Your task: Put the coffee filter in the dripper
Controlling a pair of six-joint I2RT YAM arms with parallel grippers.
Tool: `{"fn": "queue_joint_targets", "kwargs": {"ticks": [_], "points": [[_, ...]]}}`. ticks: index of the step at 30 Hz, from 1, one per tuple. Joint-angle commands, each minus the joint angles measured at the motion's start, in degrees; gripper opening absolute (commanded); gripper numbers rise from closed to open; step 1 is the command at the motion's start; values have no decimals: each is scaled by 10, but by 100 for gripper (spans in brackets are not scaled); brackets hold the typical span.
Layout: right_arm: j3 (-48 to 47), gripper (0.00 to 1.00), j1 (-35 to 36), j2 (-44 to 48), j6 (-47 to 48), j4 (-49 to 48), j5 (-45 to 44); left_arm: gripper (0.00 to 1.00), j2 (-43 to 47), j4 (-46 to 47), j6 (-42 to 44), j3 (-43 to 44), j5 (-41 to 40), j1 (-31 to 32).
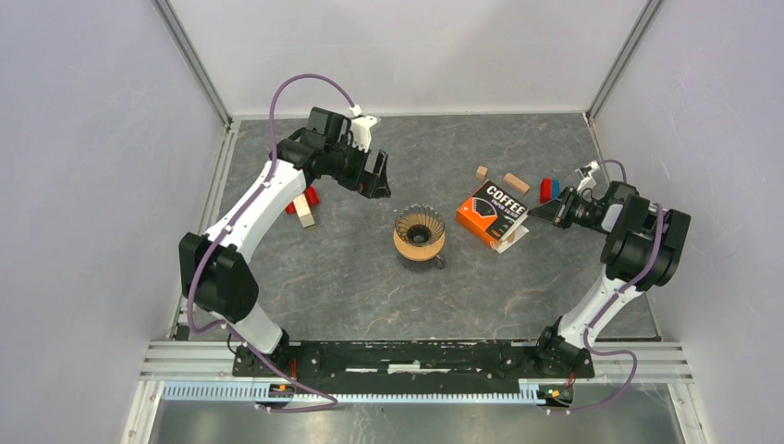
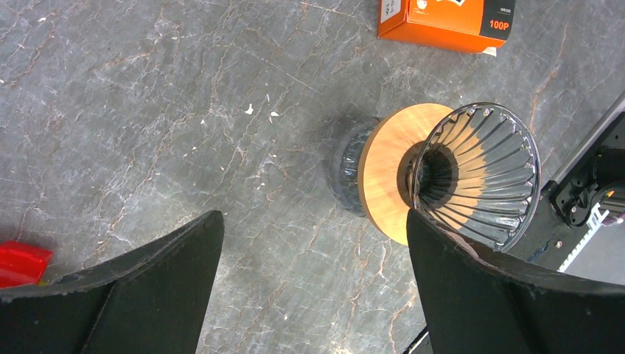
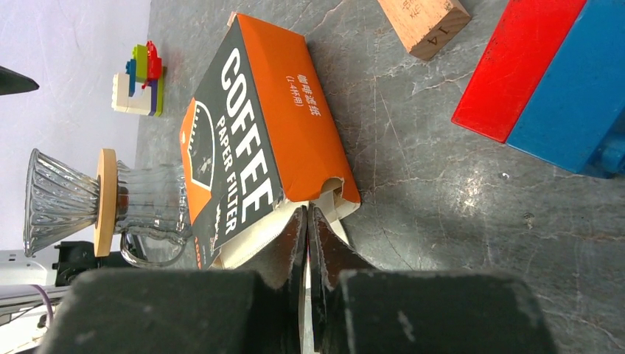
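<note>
The dripper (image 1: 421, 229), a dark ribbed see-through cone, stands on a tan disc over a glass cup mid-table; the left wrist view shows the dripper (image 2: 479, 173) from above with nothing inside, and the right wrist view shows the dripper (image 3: 59, 199) side on. White coffee filter paper (image 3: 250, 236) pokes out of the orange COFFEE box (image 3: 258, 125) at its open end. My right gripper (image 3: 307, 210) is shut at that opening, and a thin pale edge of paper shows between its fingers. My left gripper (image 2: 313, 221) hangs open above the table, beside the dripper and behind it.
Wooden blocks (image 1: 516, 183) and a red and blue block (image 1: 549, 190) lie behind the box (image 1: 493, 212), close to my right gripper (image 1: 545, 213). A small toy-brick piece (image 1: 303, 205) sits under the left arm. Walls enclose the table on three sides.
</note>
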State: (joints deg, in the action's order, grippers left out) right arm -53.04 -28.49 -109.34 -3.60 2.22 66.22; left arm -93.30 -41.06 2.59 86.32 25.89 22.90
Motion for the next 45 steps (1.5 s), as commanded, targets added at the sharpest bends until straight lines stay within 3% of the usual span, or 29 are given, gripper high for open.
{"fn": "queue_joint_targets", "kwargs": {"ticks": [1,11,14,20,25,35,45], "points": [[-15,6,-3,1,22,9,14,100,-4,-3,9,17,9,1],[-55,4,-41,5,147,156,20,100,-6,-4,7,23,13,1],[-53,9,-41,7,149,154,20,100,-8,-4,6,24,15,1],[-47,30,-30,4,139,140,16,100,-13,-5,6,27,16,1],[-36,32,-11,5,102,93,7,100,-21,-10,2,35,18,1],[-36,9,-2,-5,86,71,10,100,-19,-11,4,35,16,1],[-80,0,-46,-5,218,227,4,100,-12,-15,9,30,14,1]]}}
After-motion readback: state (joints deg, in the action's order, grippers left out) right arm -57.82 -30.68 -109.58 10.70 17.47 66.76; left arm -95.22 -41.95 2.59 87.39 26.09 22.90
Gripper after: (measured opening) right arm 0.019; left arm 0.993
